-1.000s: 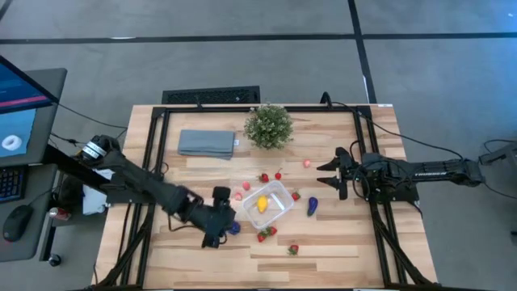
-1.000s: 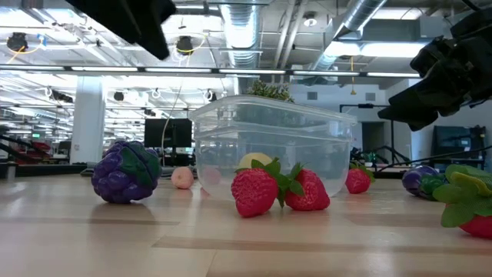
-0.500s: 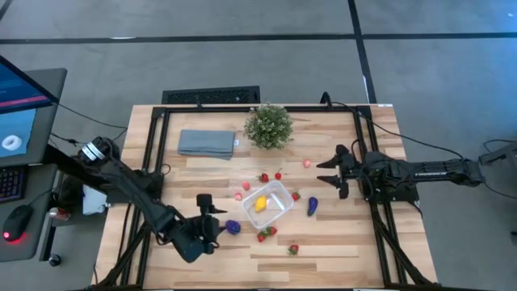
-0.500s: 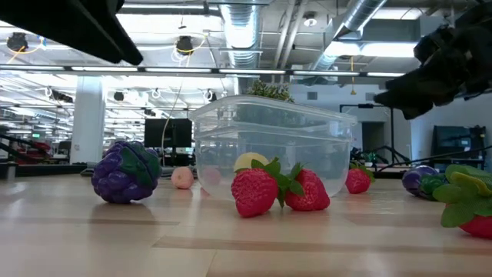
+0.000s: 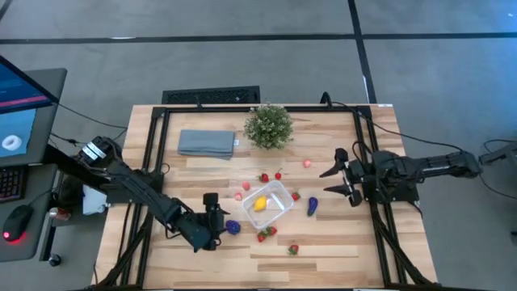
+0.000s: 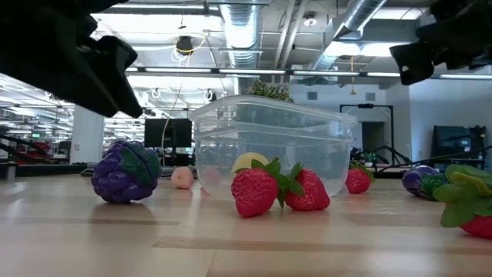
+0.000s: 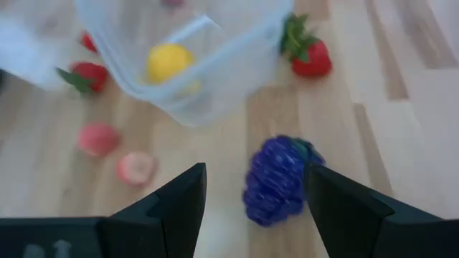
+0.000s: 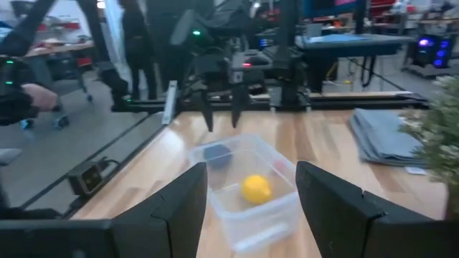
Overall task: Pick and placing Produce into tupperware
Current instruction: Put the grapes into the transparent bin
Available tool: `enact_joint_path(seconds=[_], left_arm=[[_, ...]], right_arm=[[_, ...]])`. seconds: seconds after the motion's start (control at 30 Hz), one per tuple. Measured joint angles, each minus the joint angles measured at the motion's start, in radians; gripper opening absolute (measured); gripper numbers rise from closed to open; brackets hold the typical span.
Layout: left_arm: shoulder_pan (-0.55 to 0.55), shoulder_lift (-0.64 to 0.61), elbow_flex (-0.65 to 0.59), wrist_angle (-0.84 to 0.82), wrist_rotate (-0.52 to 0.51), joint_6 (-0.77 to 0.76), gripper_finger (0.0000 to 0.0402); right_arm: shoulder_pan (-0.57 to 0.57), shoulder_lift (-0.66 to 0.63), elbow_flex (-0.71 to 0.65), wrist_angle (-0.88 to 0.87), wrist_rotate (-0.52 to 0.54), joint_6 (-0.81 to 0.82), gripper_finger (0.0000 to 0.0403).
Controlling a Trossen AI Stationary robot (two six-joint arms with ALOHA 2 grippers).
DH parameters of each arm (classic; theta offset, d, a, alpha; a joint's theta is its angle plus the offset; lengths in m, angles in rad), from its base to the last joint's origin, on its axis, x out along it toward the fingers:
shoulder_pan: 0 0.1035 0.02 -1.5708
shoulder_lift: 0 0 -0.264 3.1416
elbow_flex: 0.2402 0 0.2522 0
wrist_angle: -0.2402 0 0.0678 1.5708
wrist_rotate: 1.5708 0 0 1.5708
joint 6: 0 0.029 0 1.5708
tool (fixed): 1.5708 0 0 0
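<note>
My left gripper (image 7: 251, 208) hangs with jaws open over the purple grapes (image 7: 276, 179) on the tabletop just left of the tupperware (image 5: 270, 201), so next I should lower and close, while my right gripper (image 5: 341, 179) waits open, far right.

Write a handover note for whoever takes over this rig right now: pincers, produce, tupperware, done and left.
Left pincer: open, empty, aimed at the purple grapes lying on the table beside the tupperware.
Right pincer: open, empty, raised at the table's right side.
Done: only the yellow piece is in the tupperware.
Left: grapes, the strawberries outside the box, the other purple piece and the small pink pieces are all on the table.
</note>
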Motion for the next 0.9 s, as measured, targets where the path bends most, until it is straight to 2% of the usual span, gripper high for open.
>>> enact_joint_path(seconds=[0.17,0.43,0.73,0.9], left_arm=[[0.014,0.000,0.002,0.002,0.082,0.076,0.0222],[0.048,0.000,0.014,0.001,0.086,0.226,0.0222],[0.126,0.000,0.014,0.028,0.266,0.280,0.0222],[0.142,0.000,0.014,0.033,0.316,0.282,0.0222]], right_arm=[[0.041,0.000,0.003,-0.007,0.002,0.001,0.0238],[0.062,0.000,0.004,-0.007,0.014,0.035,0.0238],[0.060,0.000,0.005,-0.012,0.015,0.039,0.0238],[0.060,0.000,0.005,-0.037,0.015,0.047,0.0238]])
